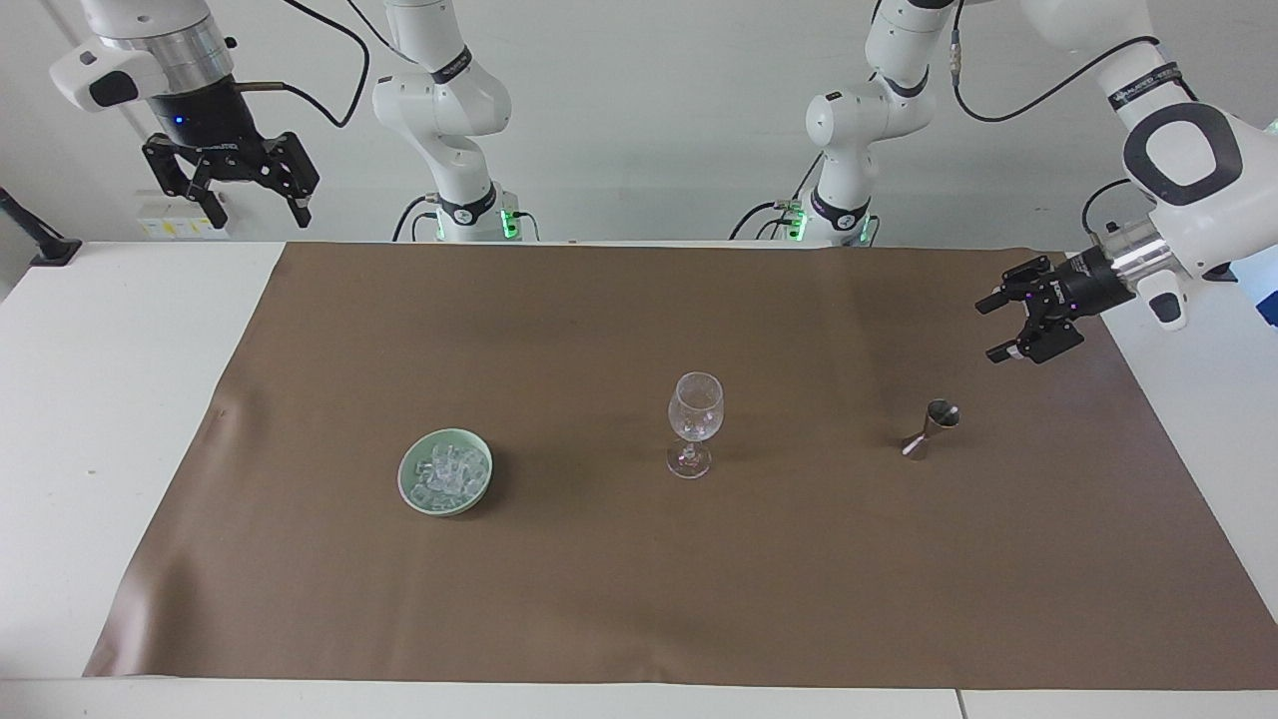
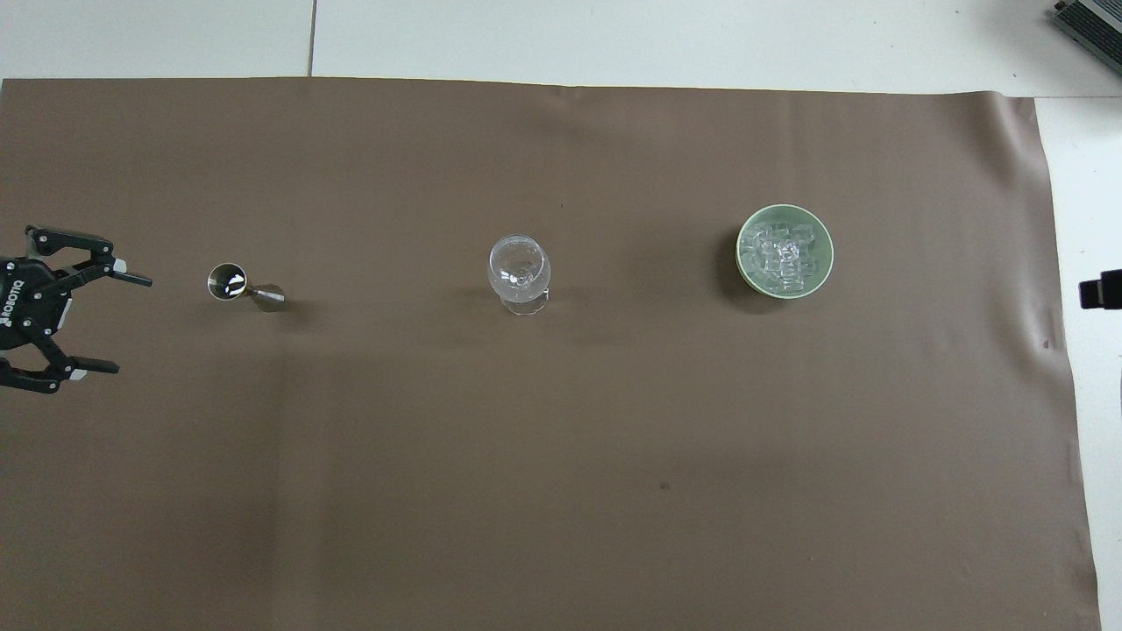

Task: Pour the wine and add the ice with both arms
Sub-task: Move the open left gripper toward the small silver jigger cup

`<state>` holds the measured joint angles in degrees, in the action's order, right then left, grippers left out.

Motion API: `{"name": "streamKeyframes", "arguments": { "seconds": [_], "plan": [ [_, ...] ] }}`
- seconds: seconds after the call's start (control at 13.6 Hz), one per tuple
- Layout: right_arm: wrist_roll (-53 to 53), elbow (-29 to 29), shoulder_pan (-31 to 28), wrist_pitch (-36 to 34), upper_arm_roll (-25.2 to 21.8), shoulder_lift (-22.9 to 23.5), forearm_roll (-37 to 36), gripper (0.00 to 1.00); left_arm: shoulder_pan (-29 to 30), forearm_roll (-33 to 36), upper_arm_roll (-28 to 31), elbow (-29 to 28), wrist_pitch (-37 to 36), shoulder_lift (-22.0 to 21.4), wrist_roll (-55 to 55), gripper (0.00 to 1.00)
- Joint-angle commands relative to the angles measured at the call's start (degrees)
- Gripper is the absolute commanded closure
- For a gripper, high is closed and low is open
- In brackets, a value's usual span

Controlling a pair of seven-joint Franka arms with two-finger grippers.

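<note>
A clear stemmed wine glass (image 1: 695,419) (image 2: 520,267) stands upright mid-mat. Toward the right arm's end sits a pale green bowl (image 1: 404,477) (image 2: 742,254) heaped with ice (image 1: 447,467) (image 2: 783,252). Toward the left arm's end stands a small metal jigger (image 1: 931,429) (image 2: 241,287); its cup only glints, and no wine shows. My left gripper (image 1: 990,330) (image 2: 130,324) hangs open over the mat, apart from the jigger and pointing its way, with nothing in it. My right gripper (image 1: 258,218) waits open, high over its end of the table, with nothing in it.
A brown mat (image 1: 599,599) (image 2: 561,491) covers most of the white table (image 1: 120,399). Both arm bases stand at the robots' edge. A black stand (image 1: 45,245) sits at the table's corner at the right arm's end.
</note>
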<state>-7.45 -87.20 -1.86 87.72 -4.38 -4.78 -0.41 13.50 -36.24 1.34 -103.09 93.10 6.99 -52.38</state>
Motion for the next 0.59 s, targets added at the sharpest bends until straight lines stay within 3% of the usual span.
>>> {"name": "streamKeyframes", "arguments": {
  "seconds": [0.0, 0.52],
  "plan": [
    [-0.9, -0.4, -0.1, -0.4, -0.2, -0.5, 1.1, 0.00, 2.5, -4.6, 0.8, 0.4, 1.3, 4.9, -0.7, 0.00],
    [-0.9, -0.4, -0.1, -0.4, -0.2, -0.5, 1.1, 0.00, 3.6, -9.9, 3.5, 0.0, 2.9, 7.9, -1.5, 0.00]
  ]
}}
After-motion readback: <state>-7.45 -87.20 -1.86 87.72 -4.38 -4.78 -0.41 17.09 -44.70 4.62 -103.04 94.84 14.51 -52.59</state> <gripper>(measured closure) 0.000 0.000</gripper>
